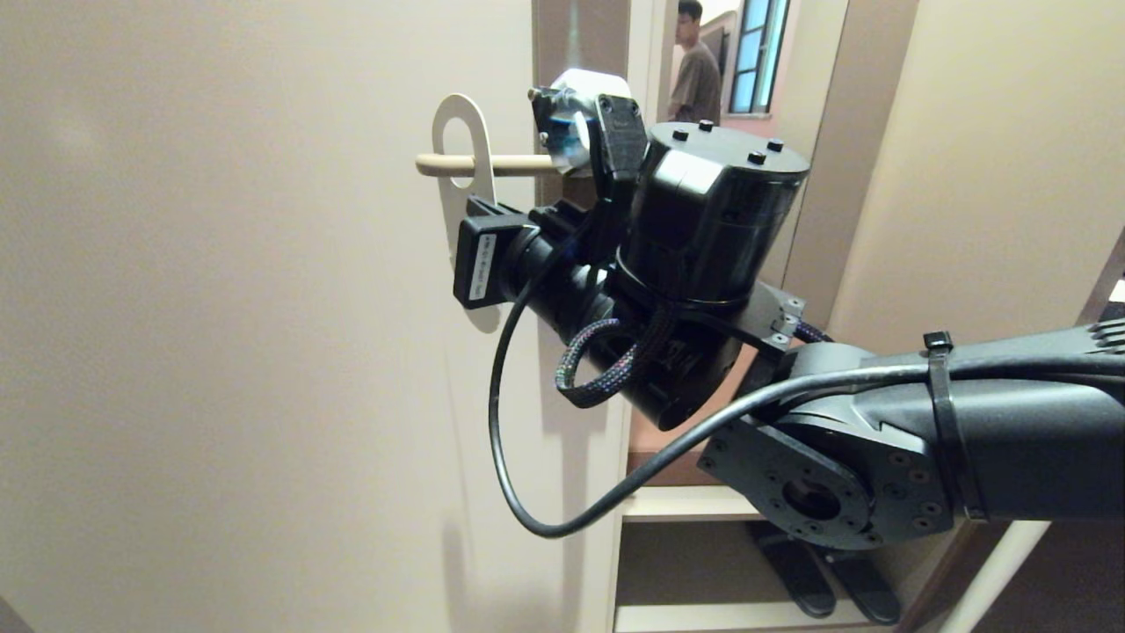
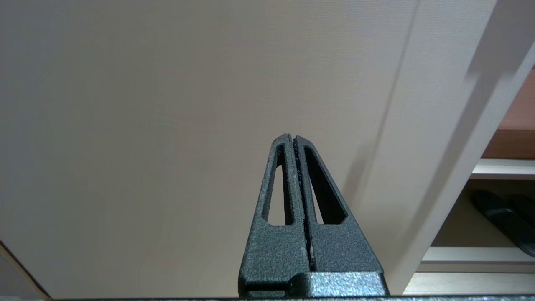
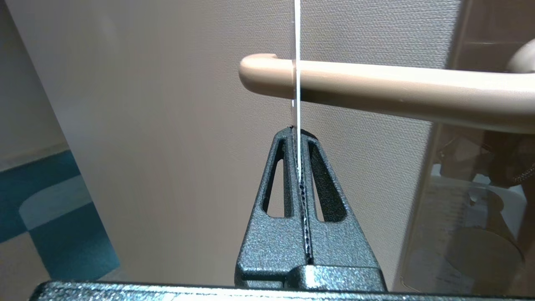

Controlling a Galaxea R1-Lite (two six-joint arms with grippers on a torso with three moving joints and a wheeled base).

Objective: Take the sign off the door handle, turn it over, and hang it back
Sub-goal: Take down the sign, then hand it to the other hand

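The sign (image 1: 457, 104) hangs by its hole on the cream door handle (image 1: 518, 163), close to the lever's free end. Its pale top loop shows above the handle, and my right arm hides its lower part. In the right wrist view the sign (image 3: 296, 113) is edge-on, a thin white line crossing the handle (image 3: 397, 88). My right gripper (image 3: 297, 133) is shut on the sign just below the handle. My left gripper (image 2: 292, 137) is shut on nothing and faces the plain door panel lower down.
The glossy brown handle plate (image 3: 480, 188) lies to the right of the lever. Beside the door edge are low shelves (image 1: 685, 501) with dark slippers (image 1: 826, 580). A person (image 1: 694, 70) stands far behind the opening. Blue and beige flooring (image 3: 54, 209) shows below.
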